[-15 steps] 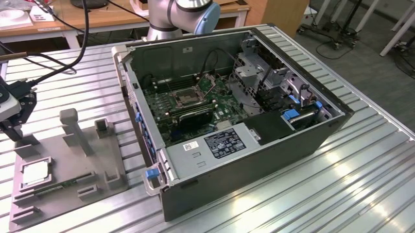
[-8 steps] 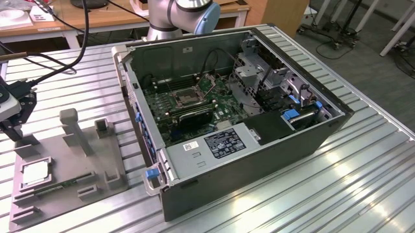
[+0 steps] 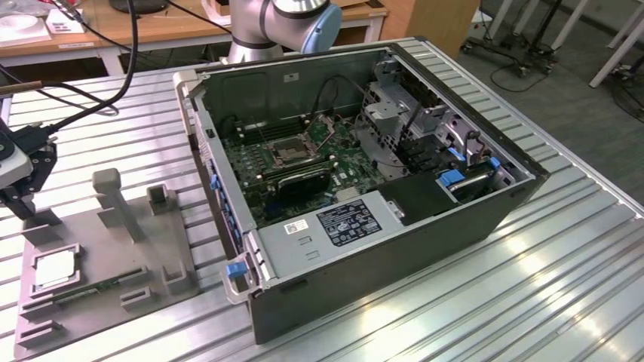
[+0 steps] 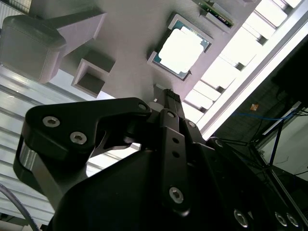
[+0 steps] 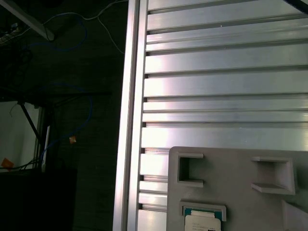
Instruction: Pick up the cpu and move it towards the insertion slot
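Glare whitens the cpu (image 4: 181, 49) and streaks the slatted table (image 3: 523, 256).

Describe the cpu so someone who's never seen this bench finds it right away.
On the exterior view's left, beside the open computer case, lies a grey plate of holders. The cpu sits flat in a square pocket near that plate's edge farthest from the case. It is the one silvery square there; the strip beside it is narrow and green.

A ribbed aluminium table (image 3: 563, 256) stands before a wooden desk (image 3: 171, 26) on grey floor (image 3: 574, 90).
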Controlling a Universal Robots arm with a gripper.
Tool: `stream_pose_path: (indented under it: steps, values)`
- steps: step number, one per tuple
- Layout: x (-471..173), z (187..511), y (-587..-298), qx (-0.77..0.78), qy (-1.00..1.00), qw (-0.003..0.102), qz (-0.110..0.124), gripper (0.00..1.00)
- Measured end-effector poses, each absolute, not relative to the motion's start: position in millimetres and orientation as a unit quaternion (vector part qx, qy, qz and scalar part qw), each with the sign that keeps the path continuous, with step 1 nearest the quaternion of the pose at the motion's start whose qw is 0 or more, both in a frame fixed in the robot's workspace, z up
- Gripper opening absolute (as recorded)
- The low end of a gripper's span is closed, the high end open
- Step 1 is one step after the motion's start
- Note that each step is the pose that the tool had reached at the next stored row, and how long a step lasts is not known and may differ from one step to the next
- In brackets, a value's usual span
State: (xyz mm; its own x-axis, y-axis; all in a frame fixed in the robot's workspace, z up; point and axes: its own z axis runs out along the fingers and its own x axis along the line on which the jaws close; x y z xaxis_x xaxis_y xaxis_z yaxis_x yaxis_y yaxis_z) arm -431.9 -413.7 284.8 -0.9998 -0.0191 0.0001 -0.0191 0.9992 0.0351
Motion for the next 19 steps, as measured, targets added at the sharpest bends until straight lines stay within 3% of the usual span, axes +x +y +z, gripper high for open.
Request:
stream_pose_path:
  steps: [19]
  values:
    - [-431.9, 284.6, -413.7, 0.010, -1.000, 0.000, -0.018, 0.10]
